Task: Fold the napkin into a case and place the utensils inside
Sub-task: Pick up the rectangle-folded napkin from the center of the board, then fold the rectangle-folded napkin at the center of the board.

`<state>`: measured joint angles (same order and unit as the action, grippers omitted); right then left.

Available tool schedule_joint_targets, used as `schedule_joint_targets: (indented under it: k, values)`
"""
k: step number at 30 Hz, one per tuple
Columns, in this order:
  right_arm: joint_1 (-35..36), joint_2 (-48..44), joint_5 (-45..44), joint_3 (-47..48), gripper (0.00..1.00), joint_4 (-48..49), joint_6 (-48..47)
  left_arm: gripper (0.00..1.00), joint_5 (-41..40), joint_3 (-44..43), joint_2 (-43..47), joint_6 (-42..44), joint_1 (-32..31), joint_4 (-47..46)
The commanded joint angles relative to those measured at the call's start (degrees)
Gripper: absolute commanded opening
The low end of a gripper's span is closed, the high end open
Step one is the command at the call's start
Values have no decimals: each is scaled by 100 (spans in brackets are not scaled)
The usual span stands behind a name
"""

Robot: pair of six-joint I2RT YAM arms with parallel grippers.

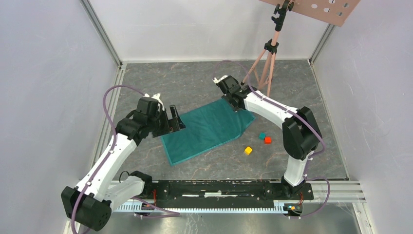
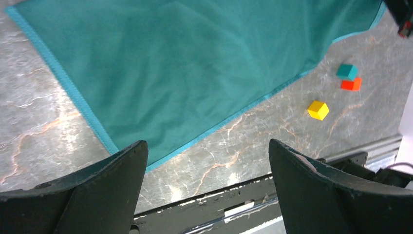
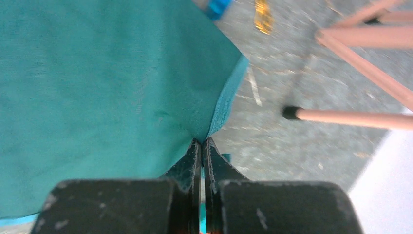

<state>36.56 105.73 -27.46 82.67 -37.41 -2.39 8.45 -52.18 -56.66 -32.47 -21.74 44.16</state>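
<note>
The grey marbled worktop [image 1: 195,83] carried the napkin [image 1: 207,129] at its middle, spread mostly flat and set at a slant. A pink tripod [image 1: 265,68] stood behind it on the far right. The left gripper [image 1: 176,119] hung at the napkin's left edge with its jaws wide apart and nothing between them. The right gripper [image 3: 202,144] was at the napkin's far right corner, jaws pressed together and clamped on the hem there. Three cubes sat on bare worktop just right of the napkin: teal [image 1: 262,136] touching red [image 1: 267,140], with yellow [image 1: 248,150] a little nearer. In the right wrist view, a blue knife tip [image 3: 217,7] and a gold spoon [image 3: 263,17], both blurred, lay just past the napkin's corner.
</note>
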Motion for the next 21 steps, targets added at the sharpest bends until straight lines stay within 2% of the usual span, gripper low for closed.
schedule_joint_targets:
  k: [1,6,11,16,21]
  values:
    - [300,-346,1682,-127,0,668,187,100,60,199,317,35,547,-14]
    - [645,-262,3247,-161,0,1447,1094,100,637,384,648,36,1486,46]
    - [1253,280,4560,-142,0,2408,2149,100,780,285,839,168,1902,254]
    - [1665,583,4927,-276,0,3421,3089,100,812,225,922,193,1991,357]
    - [1756,883,5219,-335,0,3839,3613,100,819,253,1005,179,2006,407]
